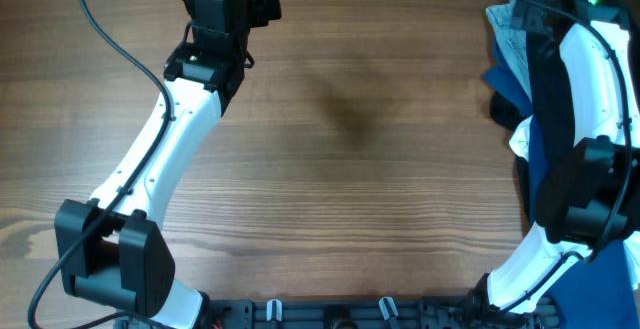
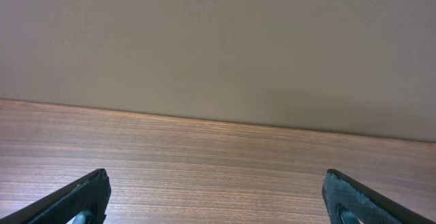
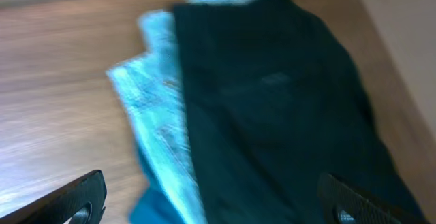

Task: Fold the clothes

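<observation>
Black garment is right in front of the right gripper. Its jaws are spread wide apart with nothing pinched between them, and both dark fingertips just poke in at the bottom corners of the wrist view. That view is a bit blurry, so I can't say whether the tips touch the cloth.

The garment is the top layer of a pile. Light blue jeans stick out from under its left edge, and some dark blue fabric peeks out below those. The whole stack sits on the wooden table, and from overhead it's at the far right side, mostly hidden under the right arm.

Over on the other side, the left gripper is just as wide open and empty. It points at bare wood with a plain beige wall behind. From above, it's up at the far edge of the table, well apart from the pile, and the left arm stretches diagonally back toward the near left corner.
</observation>
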You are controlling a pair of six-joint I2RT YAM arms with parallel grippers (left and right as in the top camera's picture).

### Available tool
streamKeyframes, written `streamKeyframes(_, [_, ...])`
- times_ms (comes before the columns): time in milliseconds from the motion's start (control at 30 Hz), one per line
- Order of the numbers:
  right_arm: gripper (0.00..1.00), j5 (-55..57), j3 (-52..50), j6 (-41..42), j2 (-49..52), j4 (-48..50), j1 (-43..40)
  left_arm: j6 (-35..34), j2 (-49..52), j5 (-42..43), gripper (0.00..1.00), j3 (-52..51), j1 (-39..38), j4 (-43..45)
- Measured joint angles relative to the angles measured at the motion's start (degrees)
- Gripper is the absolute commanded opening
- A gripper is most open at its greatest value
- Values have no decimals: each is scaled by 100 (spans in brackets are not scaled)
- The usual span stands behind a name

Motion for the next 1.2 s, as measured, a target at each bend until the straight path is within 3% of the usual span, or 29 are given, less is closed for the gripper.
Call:
streamKeyframes(233, [100, 544, 0, 7, 0, -940, -107, -24, 0, 0, 100, 0, 0, -92])
streamKeyframes(633, [100, 688, 0, -66, 0, -1351, -120, -131, 24, 0, 100, 0, 0, -186])
streamKeyframes(1067, [100, 87, 11, 542, 0, -3021, -232, -131, 140, 0, 100, 0, 0, -144])
streamKeyframes(1200, [100, -208, 7, 382, 0, -2216, -232, -131, 140, 0, 100, 0, 0, -138])
